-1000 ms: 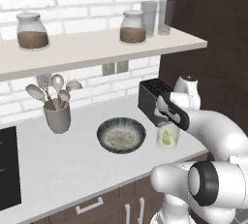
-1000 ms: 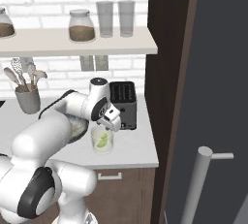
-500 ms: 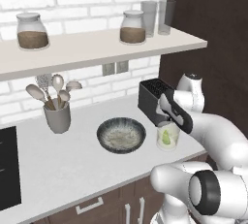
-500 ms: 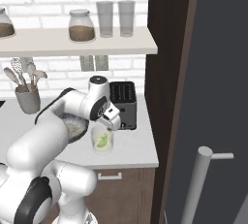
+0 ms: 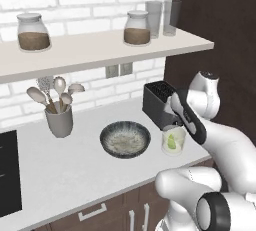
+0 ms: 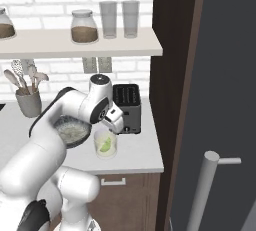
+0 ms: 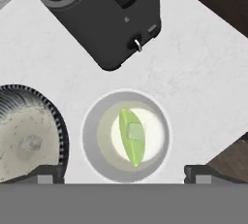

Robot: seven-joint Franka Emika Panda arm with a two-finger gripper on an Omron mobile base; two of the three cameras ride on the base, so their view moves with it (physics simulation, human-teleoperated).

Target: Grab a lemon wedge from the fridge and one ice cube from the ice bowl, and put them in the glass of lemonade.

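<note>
The end effector (image 7: 124, 174) hangs directly above the glass of lemonade (image 7: 126, 136), its fingertips (image 7: 47, 173) spread wide and holding nothing. The lemon wedge (image 7: 131, 136) floats in the glass beside a pale ice cube (image 7: 136, 132). On the white surface (image 5: 65, 170), the glass stands between the ice bowl (image 5: 125, 139) on its left and the black toaster (image 6: 127, 108) behind it. No writing or labels can be read on anything.
</note>
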